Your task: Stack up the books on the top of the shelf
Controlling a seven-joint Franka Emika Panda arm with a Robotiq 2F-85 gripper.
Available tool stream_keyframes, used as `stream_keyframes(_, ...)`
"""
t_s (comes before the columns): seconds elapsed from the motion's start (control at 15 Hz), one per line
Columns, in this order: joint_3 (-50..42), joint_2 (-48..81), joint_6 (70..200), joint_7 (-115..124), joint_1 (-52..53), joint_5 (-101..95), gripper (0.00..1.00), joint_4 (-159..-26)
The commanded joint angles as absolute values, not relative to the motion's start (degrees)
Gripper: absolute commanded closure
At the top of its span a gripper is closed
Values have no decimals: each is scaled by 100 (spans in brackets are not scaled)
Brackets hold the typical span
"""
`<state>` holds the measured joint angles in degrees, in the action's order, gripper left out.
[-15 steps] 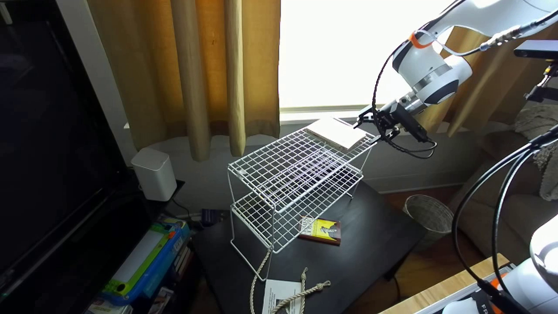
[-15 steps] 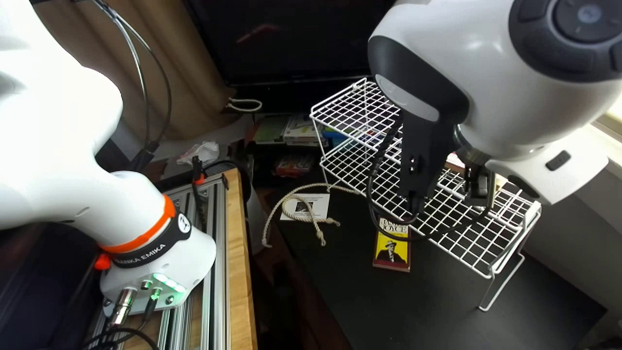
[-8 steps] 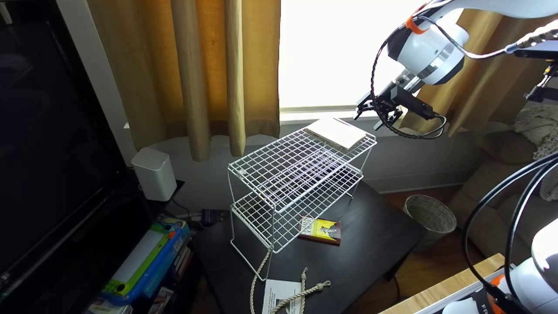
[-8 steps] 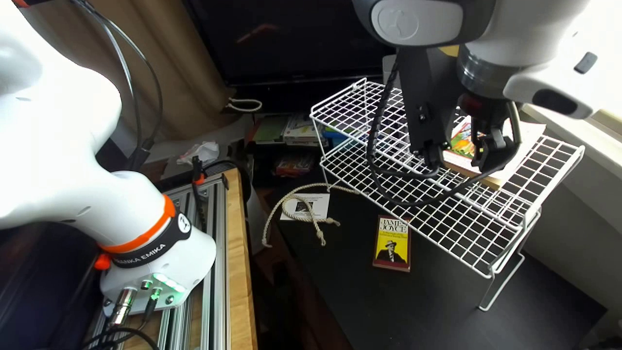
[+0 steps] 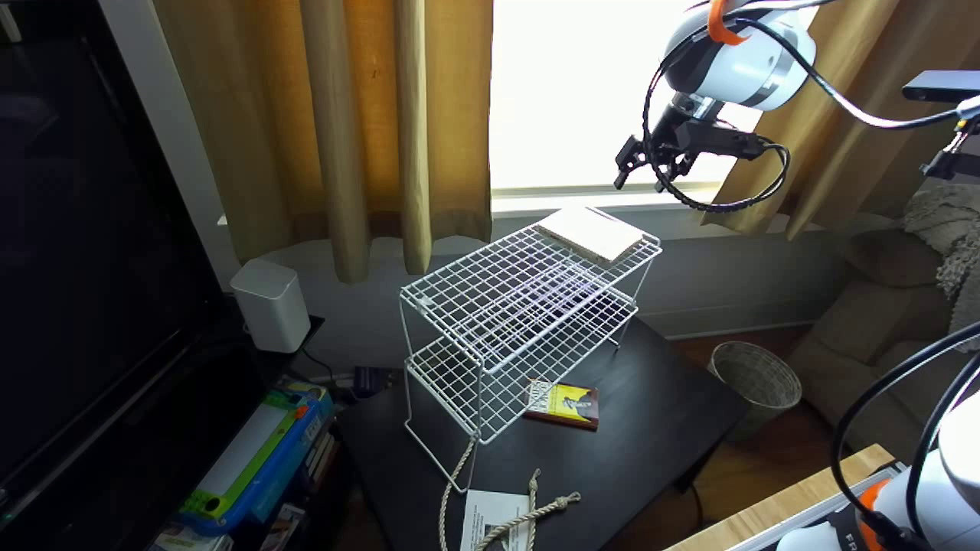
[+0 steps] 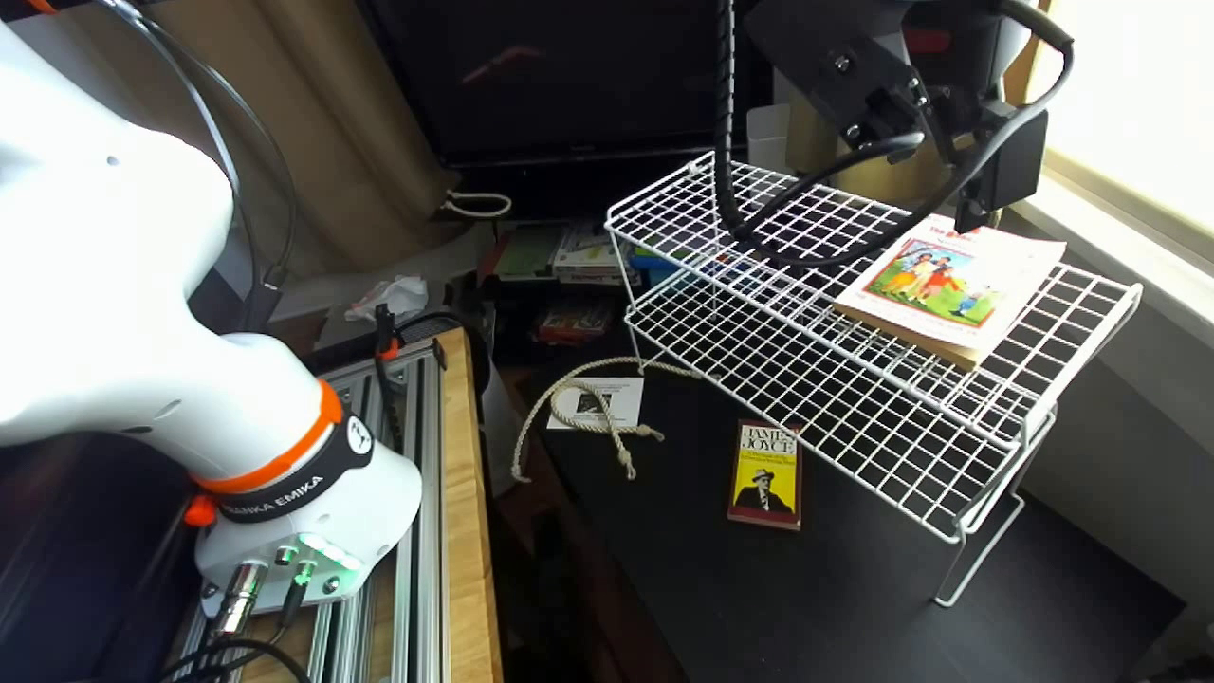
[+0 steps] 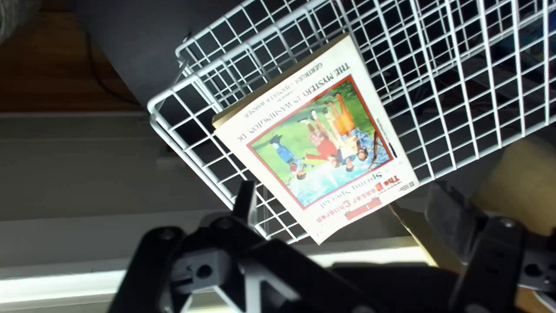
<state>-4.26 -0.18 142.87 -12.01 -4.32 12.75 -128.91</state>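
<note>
progress looks partial: one white book point(image 6: 948, 285) lies on top of the shelf point(image 5: 498, 298); your gripper point(image 7: 345, 200), spread wide and holding nothing, hangs clear of it; the yellow paperback point(image 6: 764, 479) on the dark table point(image 6: 759, 588) is probably left for you to stack

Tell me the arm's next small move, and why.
Probably ease the gripper toward the James Joyce book on the dark table: the jaws stand open with nothing between them, the white book already lies atop the shelf, and Joyce's isn't stacked yet.
</note>
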Motion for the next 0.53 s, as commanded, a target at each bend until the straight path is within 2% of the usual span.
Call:
stream_keyframes(0.0, -348, -206, 14223, -595, -363, 156, 0, -12915)
stream_keyframes(0.47, -329, -104, 14275, -675, -356, 100, 0, -12809)
